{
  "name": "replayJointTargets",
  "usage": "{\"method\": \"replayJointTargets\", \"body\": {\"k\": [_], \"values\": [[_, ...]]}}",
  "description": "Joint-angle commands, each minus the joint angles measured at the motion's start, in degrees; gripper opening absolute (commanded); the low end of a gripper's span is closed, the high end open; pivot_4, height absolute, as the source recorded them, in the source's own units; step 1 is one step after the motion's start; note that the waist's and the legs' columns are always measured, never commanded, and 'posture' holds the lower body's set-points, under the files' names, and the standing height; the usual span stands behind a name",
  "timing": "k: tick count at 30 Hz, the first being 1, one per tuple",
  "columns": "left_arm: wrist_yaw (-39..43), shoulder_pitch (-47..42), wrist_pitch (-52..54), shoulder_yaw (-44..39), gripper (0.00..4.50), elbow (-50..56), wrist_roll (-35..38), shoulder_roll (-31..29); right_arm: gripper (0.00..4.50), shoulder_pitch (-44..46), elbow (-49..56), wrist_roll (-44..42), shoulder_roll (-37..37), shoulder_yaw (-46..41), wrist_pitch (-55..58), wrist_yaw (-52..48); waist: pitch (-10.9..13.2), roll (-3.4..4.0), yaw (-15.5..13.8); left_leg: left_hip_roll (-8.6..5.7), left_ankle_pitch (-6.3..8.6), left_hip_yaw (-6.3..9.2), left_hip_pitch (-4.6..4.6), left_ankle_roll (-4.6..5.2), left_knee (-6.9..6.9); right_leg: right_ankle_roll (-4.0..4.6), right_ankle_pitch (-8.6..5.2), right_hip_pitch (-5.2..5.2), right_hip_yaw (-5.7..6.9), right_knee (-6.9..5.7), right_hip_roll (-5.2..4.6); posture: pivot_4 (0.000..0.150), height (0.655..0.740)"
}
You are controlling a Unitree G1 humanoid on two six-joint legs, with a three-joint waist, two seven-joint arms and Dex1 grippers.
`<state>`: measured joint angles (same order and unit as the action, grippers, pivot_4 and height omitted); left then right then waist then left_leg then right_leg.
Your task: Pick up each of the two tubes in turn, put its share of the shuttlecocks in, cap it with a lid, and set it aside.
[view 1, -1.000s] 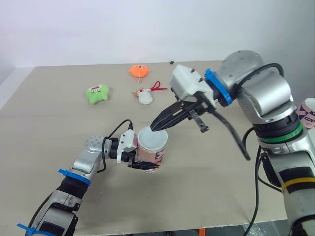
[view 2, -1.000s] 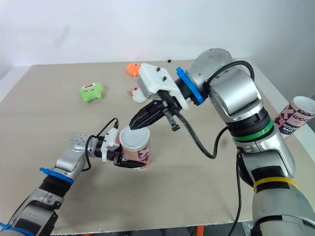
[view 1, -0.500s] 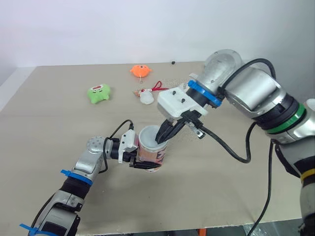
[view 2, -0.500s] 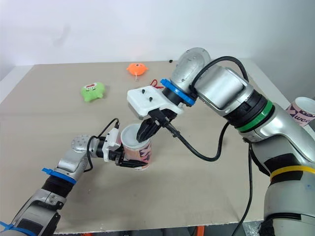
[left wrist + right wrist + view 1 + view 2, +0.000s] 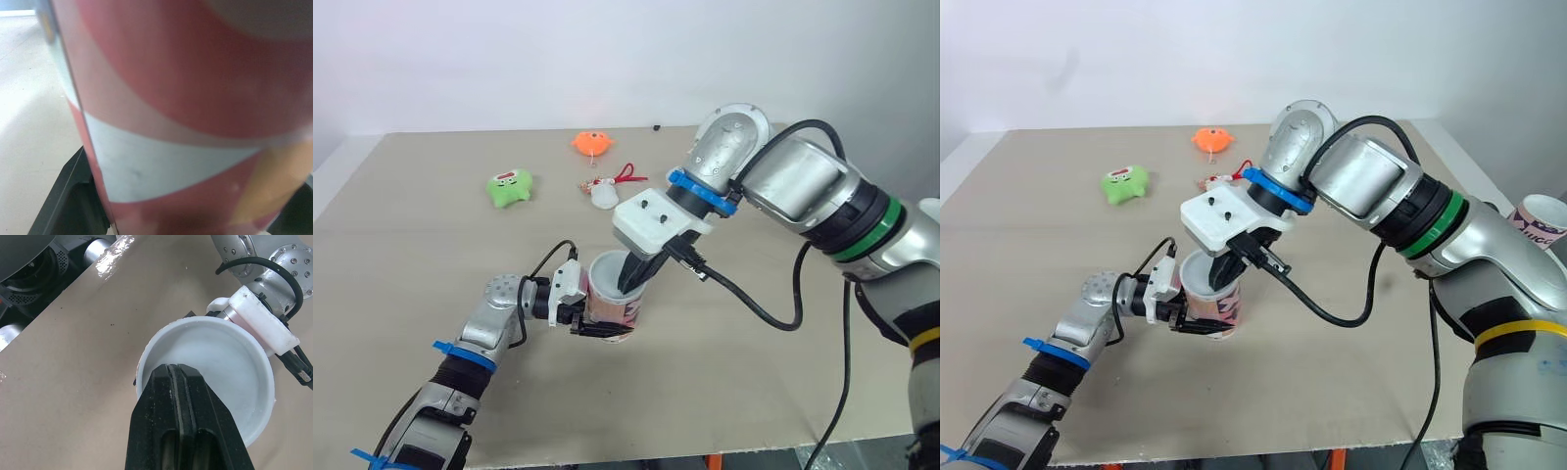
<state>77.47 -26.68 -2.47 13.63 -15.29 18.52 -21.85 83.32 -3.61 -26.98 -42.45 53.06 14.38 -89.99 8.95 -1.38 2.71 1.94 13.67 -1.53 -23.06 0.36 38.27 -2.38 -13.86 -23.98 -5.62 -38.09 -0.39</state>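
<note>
right pincer [image 5: 627, 282] lowered onto lid [image 5: 220, 352] | left pincer [image 5: 588, 322] grips tube [image 5: 619, 310]

Right fingers [image 5: 629, 273] lower, into tube [image 5: 611, 307] top

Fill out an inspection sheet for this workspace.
Surface: beige table, flat.
Job's things: tube upright with a white lid on top; second tube at the table's right edge.
Clutter: green toy, orange toy and red-white charm on the far side.
Grippers: left gripper shut on the tube; right gripper shut, tips on the lid.
Cables: black cable loops from the right wrist over the table.
Surroundings: white wall.
</note>
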Motion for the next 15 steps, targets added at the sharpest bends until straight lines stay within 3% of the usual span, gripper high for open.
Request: {"method": "replayJointTargets", "body": {"k": [1,10,15], "values": [[-2.02,1.41,1.41,0.11,3.05,-1.59,-2.54,-1.37,0.02,-2.12,-1.27,3.08,1.79,2.00,0.48,-2.51,-0.05,-0.03,0.01,0.02,0.00,-0.01,0.02,0.00,0.00,0.02,0.01,0.01,0.00,0.00,0.00,0.150,0.7400],[-1.88,1.23,1.35,0.12,3.05,-1.66,-2.61,-1.40,0.02,1.77,-5.87,-6.26,4.03,-6.75,8.63,-2.51,-0.01,0.00,0.01,0.15,-0.02,-0.03,-0.11,0.03,-0.02,0.17,0.10,-0.14,0.00,-0.01,0.10,0.150,0.7400],[-1.69,0.94,1.26,0.32,3.05,-1.70,-2.62,-1.40,0.02,-0.34,-8.85,-0.19,4.16,-5.43,5.10,-2.51,0.00,-0.01,0.00,0.12,-0.02,-0.02,-0.27,0.03,-0.01,0.42,0.23,-0.25,0.03,0.00,0.08,0.150,0.7400]]}}
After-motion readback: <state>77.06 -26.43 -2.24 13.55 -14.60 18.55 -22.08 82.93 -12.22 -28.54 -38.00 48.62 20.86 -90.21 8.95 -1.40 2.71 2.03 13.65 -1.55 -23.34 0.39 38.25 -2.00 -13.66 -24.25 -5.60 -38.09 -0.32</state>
